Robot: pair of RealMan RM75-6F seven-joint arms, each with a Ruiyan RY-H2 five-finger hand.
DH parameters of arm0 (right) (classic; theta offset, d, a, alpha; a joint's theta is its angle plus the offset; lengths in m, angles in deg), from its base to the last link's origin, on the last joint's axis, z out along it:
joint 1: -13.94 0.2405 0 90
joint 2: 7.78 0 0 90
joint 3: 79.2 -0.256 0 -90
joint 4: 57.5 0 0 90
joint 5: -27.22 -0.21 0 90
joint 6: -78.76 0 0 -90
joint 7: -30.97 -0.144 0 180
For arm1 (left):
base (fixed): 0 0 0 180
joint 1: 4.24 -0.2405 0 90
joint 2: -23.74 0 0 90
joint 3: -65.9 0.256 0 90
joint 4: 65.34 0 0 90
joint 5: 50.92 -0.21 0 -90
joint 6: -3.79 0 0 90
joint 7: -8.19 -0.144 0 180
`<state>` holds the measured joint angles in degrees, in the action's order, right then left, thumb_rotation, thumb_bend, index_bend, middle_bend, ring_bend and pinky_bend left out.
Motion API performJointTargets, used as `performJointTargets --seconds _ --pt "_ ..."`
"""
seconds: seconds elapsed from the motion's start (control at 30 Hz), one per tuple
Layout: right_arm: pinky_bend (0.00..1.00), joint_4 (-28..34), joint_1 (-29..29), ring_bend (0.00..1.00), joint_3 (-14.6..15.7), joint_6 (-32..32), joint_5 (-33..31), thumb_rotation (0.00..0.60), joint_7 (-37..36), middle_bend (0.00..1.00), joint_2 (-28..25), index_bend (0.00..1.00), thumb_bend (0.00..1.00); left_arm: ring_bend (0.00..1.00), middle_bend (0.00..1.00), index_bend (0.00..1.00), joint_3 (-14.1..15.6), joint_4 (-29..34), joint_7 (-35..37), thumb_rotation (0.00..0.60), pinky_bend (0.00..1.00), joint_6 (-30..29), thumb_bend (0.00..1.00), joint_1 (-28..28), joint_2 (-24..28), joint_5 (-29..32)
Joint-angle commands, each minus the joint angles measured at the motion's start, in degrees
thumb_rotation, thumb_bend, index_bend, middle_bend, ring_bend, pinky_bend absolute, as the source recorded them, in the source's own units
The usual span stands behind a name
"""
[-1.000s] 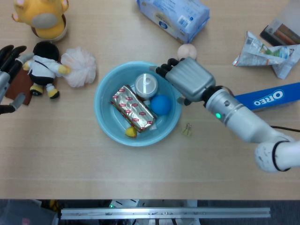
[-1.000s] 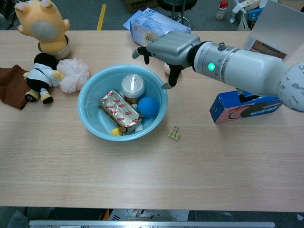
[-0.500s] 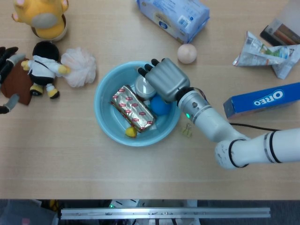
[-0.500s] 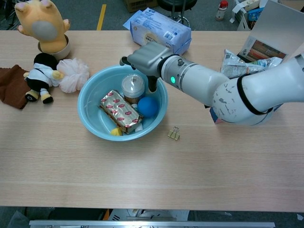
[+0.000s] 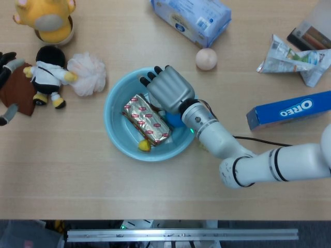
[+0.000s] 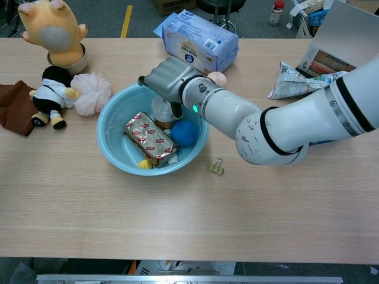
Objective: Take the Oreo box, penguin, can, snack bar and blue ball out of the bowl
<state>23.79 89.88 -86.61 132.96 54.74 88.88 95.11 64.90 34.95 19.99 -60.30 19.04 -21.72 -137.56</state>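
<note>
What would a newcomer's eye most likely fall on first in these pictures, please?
Probably the right hand, reaching into the blue bowl at mid-table, over the can. Next, the shiny snack bar lying across the bowl beside the blue ball.

My right hand (image 5: 166, 89) is covering the can (image 6: 161, 110) almost entirely in the head view, so I cannot tell whether its fingers are closing on it. The blue ball (image 5: 175, 120) is peeking out from under my wrist. The snack bar (image 5: 146, 119) is hiding part of a small yellow thing. The picture's edge is cutting off my left hand (image 5: 6, 70).
</note>
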Motion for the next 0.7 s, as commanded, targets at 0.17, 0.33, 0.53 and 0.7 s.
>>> performJointTargets --seconds 0.17,0.33,0.53,0.7 --pt "0.44 -1.9 0.8 0.22 0.2 -0.2 -1.3 0.600 1.7 0.29 1.7 0.13 0.15 0.01 0.06 0.09 0.0 -0.4 0.7 0.600 0.22 0.2 0.37 -0.2 0.1 -0.1" --pt "0.45 -2.6 1.1 0.22 0.4 -0.2 -1.5 0.600 2.7 0.29 2.6 0.13 0.15 0.01 0.06 0.09 0.0 -0.8 1.0 0.600 0.22 0.5 0.37 -0.1 0.0 -0.3" --pt "0.45 -3.4 1.5 0.22 1.0 -0.1 -1.9 0.600 4.5 0.29 3.4 0.13 0.15 0.01 0.06 0.09 0.0 -1.2 1.6 0.600 0.22 0.9 0.37 -0.1 -0.2 -0.4" --pt "0.45 -4.0 1.5 0.22 1.4 0.1 -2.2 0.600 5.8 0.30 4.0 0.15 0.15 0.01 0.06 0.09 0.0 -1.6 2.1 0.600 0.22 1.2 0.37 0.0 -0.4 -0.5"
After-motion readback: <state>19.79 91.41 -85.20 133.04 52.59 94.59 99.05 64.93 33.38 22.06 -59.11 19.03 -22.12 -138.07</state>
